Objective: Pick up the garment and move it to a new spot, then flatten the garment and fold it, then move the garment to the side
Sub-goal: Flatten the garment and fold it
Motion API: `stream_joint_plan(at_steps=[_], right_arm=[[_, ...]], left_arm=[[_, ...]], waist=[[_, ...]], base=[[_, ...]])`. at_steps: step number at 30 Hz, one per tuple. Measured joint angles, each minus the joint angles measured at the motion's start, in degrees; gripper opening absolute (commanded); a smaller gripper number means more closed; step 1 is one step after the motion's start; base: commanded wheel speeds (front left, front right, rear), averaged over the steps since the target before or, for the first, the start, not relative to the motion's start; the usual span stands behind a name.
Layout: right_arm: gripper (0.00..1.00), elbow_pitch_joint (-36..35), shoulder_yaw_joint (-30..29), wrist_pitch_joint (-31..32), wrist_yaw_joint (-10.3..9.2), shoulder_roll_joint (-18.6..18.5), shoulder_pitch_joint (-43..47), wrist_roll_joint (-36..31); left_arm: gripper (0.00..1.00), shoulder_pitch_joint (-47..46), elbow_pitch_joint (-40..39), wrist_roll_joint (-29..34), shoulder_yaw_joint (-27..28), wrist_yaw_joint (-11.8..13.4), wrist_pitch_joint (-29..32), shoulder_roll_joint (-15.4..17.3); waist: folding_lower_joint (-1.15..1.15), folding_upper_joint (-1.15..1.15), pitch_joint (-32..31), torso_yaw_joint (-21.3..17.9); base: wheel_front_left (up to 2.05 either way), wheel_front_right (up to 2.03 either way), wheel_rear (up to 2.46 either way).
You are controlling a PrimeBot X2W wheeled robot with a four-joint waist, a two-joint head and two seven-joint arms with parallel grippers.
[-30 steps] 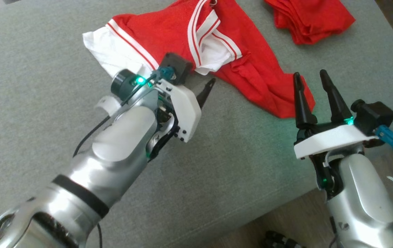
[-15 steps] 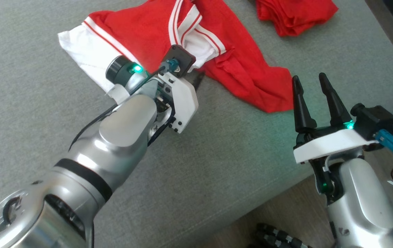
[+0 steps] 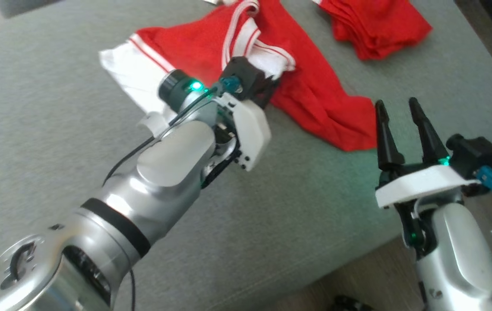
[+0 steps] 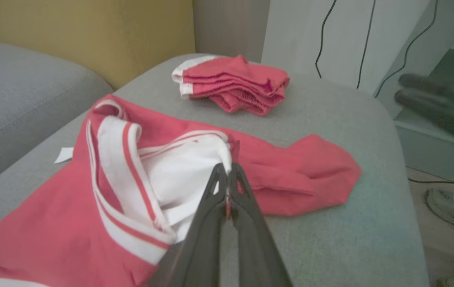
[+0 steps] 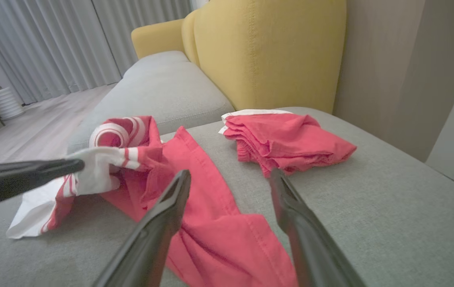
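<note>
Left gripper point(image 4: 227, 170) clamped on garment point(image 4: 290, 179), white hem (tips together)

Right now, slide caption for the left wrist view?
Left hand pinches the white edge of the red garment on a grey cushion; folded red pile behind.

text: none readable | labels: none | brands: none | numbers: none | signs: none
</note>
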Motion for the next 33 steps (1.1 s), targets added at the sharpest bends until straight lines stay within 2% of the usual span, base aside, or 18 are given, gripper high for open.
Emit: stream_joint_plan(at_steps=[5, 9, 17, 19, 21, 24, 28, 32, 33], right_arm=[[1.00, -0.2, -1.7, 2.0, 0.00, 0.0, 2.6, -1.6], [1.00, -0.3, -3.1, 3.9, 0.00, 0.0, 4.7, -2.7], [1.00, -0.5, -5.3, 7.7, 0.00, 0.0, 7.8, -3.6], [1.00, -0.4, -5.8, 8.9, 0.00, 0.0, 9.5, -3.8], [1.00, -0.1, -6.2, 9.5, 0.00, 0.0, 10.3, -4.0], [1.00, 0.0, -7.0, 10.1, 0.00, 0.0, 10.8, -4.1], [1.00, -0.2, -7.3, 10.5, 0.00, 0.0, 11.2, -4.1], [1.00, -0.7, -7.3, 11.1, 0.00, 0.0, 11.1, -4.6], [1.00, -0.7, -7.3, 11.1, 0.00, 0.0, 11.1, -4.6]], left_arm=[[0.00, -1.0, -2.7, -3.0, -0.2, -2.0, 2.2, -0.1], [0.00, -1.4, -6.2, -5.7, -1.5, -4.4, 8.7, 1.5], [0.00, -0.8, -20.9, -10.7, -3.4, -4.9, 21.3, 13.3], [0.00, 1.5, -28.7, -11.1, -4.7, -3.0, 25.0, 17.0], [0.00, 4.3, -33.9, -11.1, -5.8, -1.1, 27.0, 19.2], [0.00, 10.0, -40.6, -11.1, -6.8, 3.3, 27.8, 21.3], [0.00, 17.6, -44.2, -10.9, -7.9, 7.1, 28.0, 21.6], [0.00, 23.8, -40.7, -10.6, -8.7, 7.6, 26.1, 19.1], [0.39, 24.7, -39.1, -10.4, -8.8, 7.6, 25.2, 18.0]], waist=[[0.00, 0.00, -2.4, 3.2], [0.00, 0.00, -5.1, 6.9], [0.00, 0.00, -9.9, 14.3], [0.00, 0.00, -11.4, 16.8], [0.00, 0.00, -12.1, 18.4], [0.00, 0.00, -12.9, 20.5], [0.00, 0.00, -12.9, 22.5], [0.00, 0.00, -12.0, 23.4], [0.00, 0.00, -11.8, 23.5]], base=[[0.00, 0.00, 0.00], [0.00, 0.00, 0.00], [0.00, 0.00, 0.00], [0.00, 0.00, 0.00], [0.00, 0.00, 0.00], [0.00, 0.00, 0.00], [0.00, 0.00, 0.00], [0.00, 0.00, 0.00], [0.00, 0.00, 0.00]])
